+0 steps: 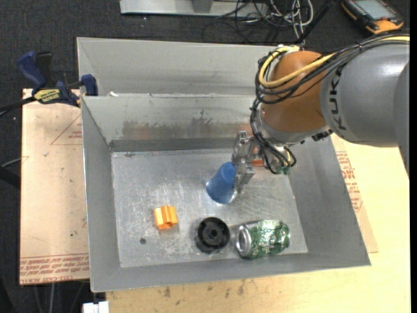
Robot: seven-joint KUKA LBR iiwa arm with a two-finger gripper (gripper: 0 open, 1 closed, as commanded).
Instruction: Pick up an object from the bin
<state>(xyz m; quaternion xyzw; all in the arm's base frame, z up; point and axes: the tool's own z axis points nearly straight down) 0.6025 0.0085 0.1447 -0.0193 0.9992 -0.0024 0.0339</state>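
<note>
Crushed green can (262, 238), black round lid (212, 234), orange piece (165, 217) along front; gripper (244, 173), fingers clamped on tilted blue cup (220, 186)

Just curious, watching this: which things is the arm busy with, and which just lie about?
Job in hand: blue cup, tilted, at the end of the arm; grey bin.
Lying about: small orange piece, black round part, crushed green can.
</note>
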